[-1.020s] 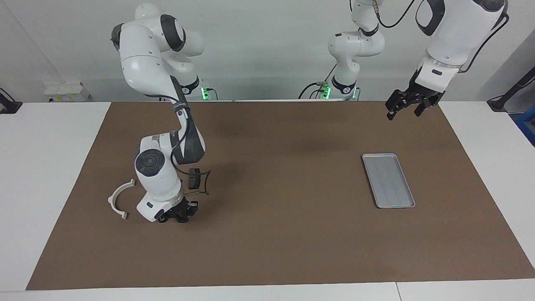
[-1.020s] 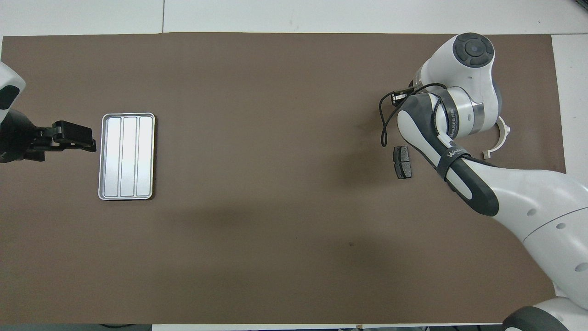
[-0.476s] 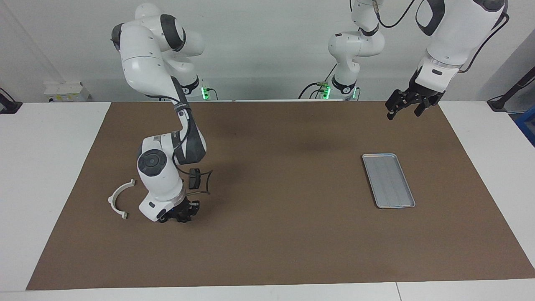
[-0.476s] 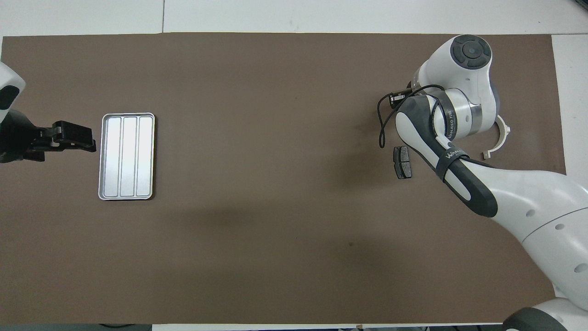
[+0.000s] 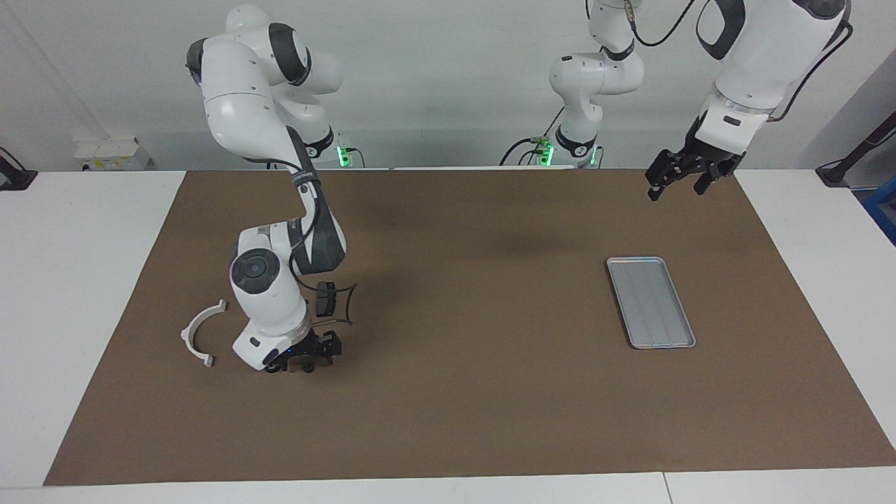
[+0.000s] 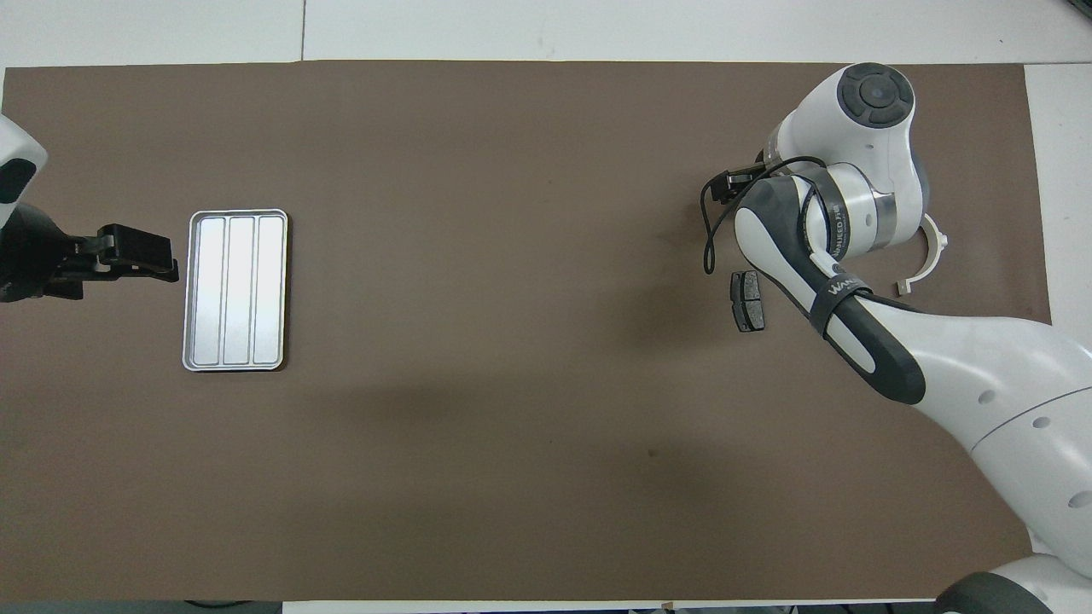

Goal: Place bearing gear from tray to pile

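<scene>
Bearing gear not visible; the tray (image 5: 651, 302) at the right of the facing view is bare.
I judge the gear lies hidden under the right gripper (image 5: 306, 357), low in the frame among the pile, near the white bracket (image 5: 199, 334) and the dark pad (image 5: 323, 299). Its fingers look spread, so as to leave the gear there. The left gripper (image 5: 675, 183) waits open at the top.

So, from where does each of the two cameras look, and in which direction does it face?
Facing view: high across the table, facing the robots; the whole right arm shows, right gripper low by the white bracket, left gripper raised, waiting.
Overhead view: high above the robots' end, looking forward and steeply down; the right arm enters bottom right, the left gripper beside the tray.
Shared: tray, bracket, dark pad, mirrored.
</scene>
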Controlling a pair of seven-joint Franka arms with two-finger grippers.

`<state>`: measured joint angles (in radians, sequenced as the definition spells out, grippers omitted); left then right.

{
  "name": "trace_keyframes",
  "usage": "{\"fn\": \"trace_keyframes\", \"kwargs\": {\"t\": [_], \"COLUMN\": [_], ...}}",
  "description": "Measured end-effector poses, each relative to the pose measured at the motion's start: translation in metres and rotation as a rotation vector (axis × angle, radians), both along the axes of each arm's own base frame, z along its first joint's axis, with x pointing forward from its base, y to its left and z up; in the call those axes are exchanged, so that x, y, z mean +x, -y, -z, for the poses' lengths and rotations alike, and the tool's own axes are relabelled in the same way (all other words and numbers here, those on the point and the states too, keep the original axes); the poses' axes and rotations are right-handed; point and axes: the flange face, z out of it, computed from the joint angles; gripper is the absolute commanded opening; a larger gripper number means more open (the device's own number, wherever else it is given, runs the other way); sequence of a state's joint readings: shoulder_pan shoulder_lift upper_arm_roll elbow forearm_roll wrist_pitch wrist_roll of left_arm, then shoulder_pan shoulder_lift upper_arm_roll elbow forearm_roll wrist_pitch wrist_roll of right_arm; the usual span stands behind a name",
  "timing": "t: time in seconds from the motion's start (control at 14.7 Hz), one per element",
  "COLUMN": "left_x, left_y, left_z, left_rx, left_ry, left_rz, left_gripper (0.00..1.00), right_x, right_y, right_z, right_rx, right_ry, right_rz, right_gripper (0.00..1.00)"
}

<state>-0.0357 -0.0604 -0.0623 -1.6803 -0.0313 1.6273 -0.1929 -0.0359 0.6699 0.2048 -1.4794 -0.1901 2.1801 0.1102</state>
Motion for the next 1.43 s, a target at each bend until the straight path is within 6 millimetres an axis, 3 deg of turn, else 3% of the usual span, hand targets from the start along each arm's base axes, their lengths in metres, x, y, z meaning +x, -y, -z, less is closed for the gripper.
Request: {"fn": "trace_keyframes", "kwargs": {"t": [0.34, 0.54, 0.75, 0.95, 1.16, 1.43], "left_x": [0.000, 0.000, 0.000, 0.000, 0.000, 0.000], "left_y": [0.000, 0.000, 0.000, 0.000, 0.000, 0.000], "left_z": [0.000, 0.000, 0.000, 0.000, 0.000, 0.000], "left_rx": [0.000, 0.000, 0.000, 0.000, 0.000, 0.000], "left_ry": [0.000, 0.000, 0.000, 0.000, 0.000, 0.000], "left_rz": [0.000, 0.000, 0.000, 0.000, 0.000, 0.000], "left_gripper": [1.00, 1.00, 1.00, 1.00, 1.00, 1.00], "right_x": [0.001, -0.001, -0.016, -0.048, -0.098, -0.165], "right_y": [0.004, 0.010, 0.026, 0.051, 0.062, 0.066], "right_z": [-0.012, -0.043, -0.108, -0.197, -0.267, -0.334], "right_rx": [-0.004, -0.018, -0.020, 0.016, 0.021, 0.012], "right_ry": [0.018, 0.027, -0.001, 0.003, -0.007, -0.073], "right_rz": [0.005, -0.022, -0.007, 0.036, 0.070, 0.078], "right_gripper": [1.00, 1.00, 1.00, 1.00, 1.00, 1.00]}}
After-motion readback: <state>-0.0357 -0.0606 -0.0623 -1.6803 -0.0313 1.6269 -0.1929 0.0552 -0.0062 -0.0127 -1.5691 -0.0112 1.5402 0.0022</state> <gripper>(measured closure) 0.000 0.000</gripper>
